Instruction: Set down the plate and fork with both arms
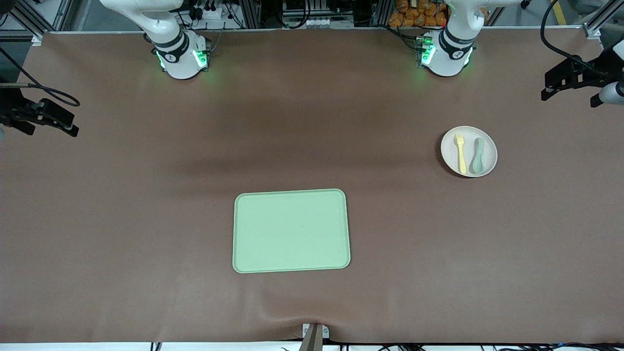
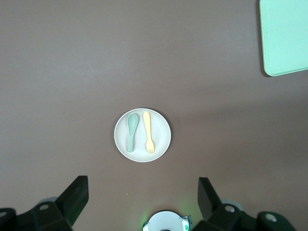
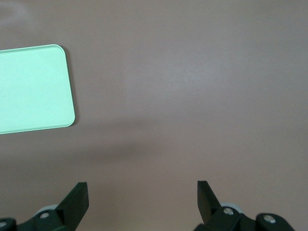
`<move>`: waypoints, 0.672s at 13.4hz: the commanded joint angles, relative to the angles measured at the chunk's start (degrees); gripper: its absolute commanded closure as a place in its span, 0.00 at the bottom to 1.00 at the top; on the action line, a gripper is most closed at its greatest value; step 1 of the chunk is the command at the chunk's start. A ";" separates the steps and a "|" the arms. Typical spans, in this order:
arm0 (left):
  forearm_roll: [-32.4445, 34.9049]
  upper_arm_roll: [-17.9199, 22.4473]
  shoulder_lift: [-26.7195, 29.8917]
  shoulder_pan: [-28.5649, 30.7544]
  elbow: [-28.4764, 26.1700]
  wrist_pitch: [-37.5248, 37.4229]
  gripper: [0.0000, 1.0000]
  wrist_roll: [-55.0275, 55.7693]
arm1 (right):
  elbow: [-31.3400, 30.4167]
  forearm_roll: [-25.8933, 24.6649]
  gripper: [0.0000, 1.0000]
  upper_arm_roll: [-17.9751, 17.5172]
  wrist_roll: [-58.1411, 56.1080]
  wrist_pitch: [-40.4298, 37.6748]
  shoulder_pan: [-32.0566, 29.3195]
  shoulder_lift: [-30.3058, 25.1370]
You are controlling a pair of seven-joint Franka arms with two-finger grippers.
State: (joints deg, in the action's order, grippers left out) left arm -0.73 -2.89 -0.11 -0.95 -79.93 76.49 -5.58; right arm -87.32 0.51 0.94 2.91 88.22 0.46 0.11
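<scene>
1. The right gripper [image 3: 142,202] is held high over bare brown table [image 1: 122,204] toward the right arm's end; its fingers [image 3: 77,199] are spread wide and nothing is grasped.
2. A rectangular light-green tray [image 1: 291,230] is laid flat near the middle of the table, nearer to the front camera than the plate.
3. The plate [image 1: 469,151] is set on the table toward the left arm's end, well apart from the tray.
4. The fork [image 1: 460,153] is laid on the plate, just beside a grey-green spoon [image 1: 478,155], the two roughly parallel.
5. The left gripper [image 2: 142,202] is held high over the table near the plate; its fingers [image 2: 74,197] are spread wide and nothing is grasped.
</scene>
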 commanded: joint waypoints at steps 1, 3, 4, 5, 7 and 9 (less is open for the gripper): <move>-0.42 0.26 0.73 -0.28 -0.31 -0.73 0.00 0.05 | 1.19 -0.34 0.00 0.20 0.43 -0.68 0.15 0.42; -0.41 0.26 0.64 -0.37 -0.31 -0.81 0.00 0.57 | 1.19 -0.34 0.00 0.20 0.43 -0.86 0.07 0.42; -0.41 0.26 0.55 -0.28 -0.40 -0.90 0.00 0.48 | 1.19 -0.34 0.00 0.20 0.43 -0.68 0.06 0.42; -0.50 0.34 0.29 -0.19 -0.40 -0.90 0.00 0.48 | 1.19 -0.34 0.00 0.20 0.43 -0.68 0.06 0.42; -0.50 0.61 -0.85 -0.19 -0.58 -0.90 0.00 0.57 | 1.19 -0.34 0.00 0.20 0.43 -0.68 0.15 0.42; -0.41 0.70 -1.56 -0.02 -0.93 -0.99 0.00 0.39 | 1.19 -0.34 0.00 0.20 0.43 -0.86 0.06 0.42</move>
State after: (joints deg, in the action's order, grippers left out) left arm -0.73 -2.63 -1.05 -0.93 -80.72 76.19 -5.58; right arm -87.32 0.51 1.03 2.91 88.22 0.46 0.11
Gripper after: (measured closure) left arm 0.000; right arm 0.000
